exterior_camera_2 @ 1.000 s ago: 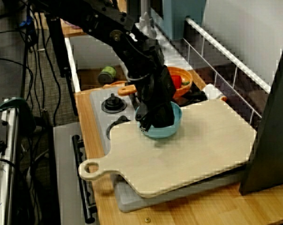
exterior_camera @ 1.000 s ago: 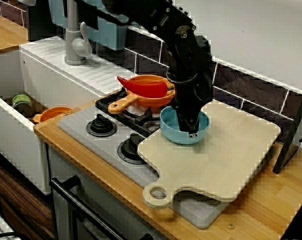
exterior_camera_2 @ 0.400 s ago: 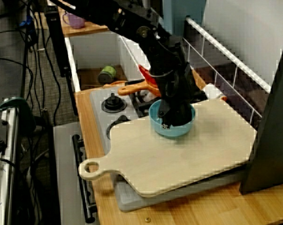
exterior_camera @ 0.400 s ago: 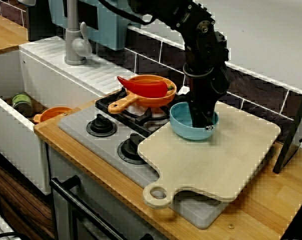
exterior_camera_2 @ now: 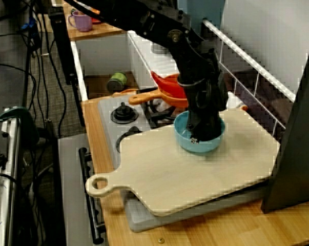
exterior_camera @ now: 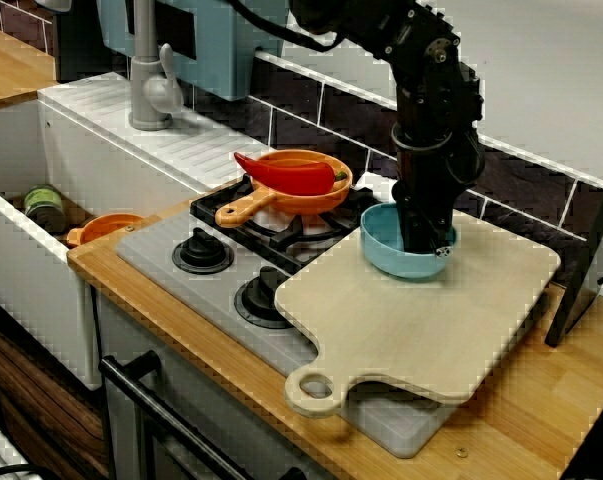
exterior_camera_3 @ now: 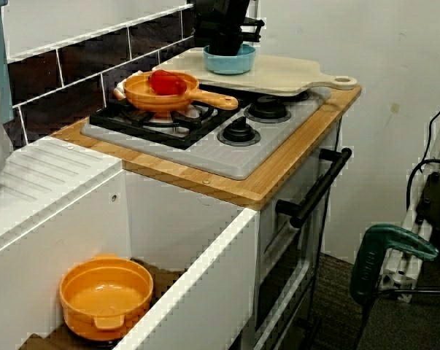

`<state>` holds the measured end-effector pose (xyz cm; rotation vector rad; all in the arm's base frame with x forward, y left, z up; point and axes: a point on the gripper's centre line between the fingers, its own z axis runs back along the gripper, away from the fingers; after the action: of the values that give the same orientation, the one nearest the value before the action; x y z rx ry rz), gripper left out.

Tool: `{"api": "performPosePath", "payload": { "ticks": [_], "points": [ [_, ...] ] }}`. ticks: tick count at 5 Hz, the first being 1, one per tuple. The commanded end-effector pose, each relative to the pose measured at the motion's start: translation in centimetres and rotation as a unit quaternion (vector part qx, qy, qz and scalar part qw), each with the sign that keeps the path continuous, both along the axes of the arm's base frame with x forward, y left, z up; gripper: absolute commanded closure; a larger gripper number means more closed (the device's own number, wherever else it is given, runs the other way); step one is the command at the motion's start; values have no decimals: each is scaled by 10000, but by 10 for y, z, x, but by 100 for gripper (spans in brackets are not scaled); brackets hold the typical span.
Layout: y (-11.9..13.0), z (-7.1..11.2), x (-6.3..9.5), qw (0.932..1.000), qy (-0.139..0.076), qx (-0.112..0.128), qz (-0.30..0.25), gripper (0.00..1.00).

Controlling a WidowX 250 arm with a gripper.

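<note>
Wood runs right across this toy kitchen: a butcher-block counter (exterior_camera: 541, 400) under a dark tiled backsplash (exterior_camera: 301, 120) with a plain white wall above it. A grey stove top (exterior_camera: 151, 250) sits beside a white sink (exterior_camera: 21, 260) with a ridged drainboard and a grey tap (exterior_camera: 149, 80). One pale cutting board (exterior_camera: 431, 330) lies over the right part of the stove, its handle hole toward the front edge. And there's the action: the black gripper (exterior_camera: 426, 240) comes straight down at the board's back corner, fingers pinched on the right-hand wall of the one blue bowl (exterior_camera: 386, 250). Whether the bowl rests on the board or hangs just above it, I cannot tell. The view from the counter's end shows the same grip, gripper (exterior_camera_2: 203, 134) down inside the bowl (exterior_camera_2: 187, 143). Just left of it, one orange pan (exterior_camera: 301, 203) sits on the black grate with one red pepper (exterior_camera: 286, 175) in it. Two black knobs, (exterior_camera: 202, 250) and (exterior_camera: 266, 297), face the front. Down in the sink there's one orange bowl (exterior_camera_3: 106, 295) and one green-topped can (exterior_camera: 44, 205). One purple mug (exterior_camera_2: 82, 21) stands on a far wooden shelf, and one black oven handle (exterior_camera_3: 314, 191) runs below the counter.
</note>
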<state>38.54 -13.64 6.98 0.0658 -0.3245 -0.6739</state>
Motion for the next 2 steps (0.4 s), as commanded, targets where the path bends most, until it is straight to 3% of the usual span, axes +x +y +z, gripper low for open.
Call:
{"api": "performPosePath", "payload": {
  "ticks": [1, 2],
  "points": [
    [4, 21, 25, 9996, -227, -124, 106, 100],
    [6, 22, 34, 9995, -232, -146, 172, 100]
  ]
}}
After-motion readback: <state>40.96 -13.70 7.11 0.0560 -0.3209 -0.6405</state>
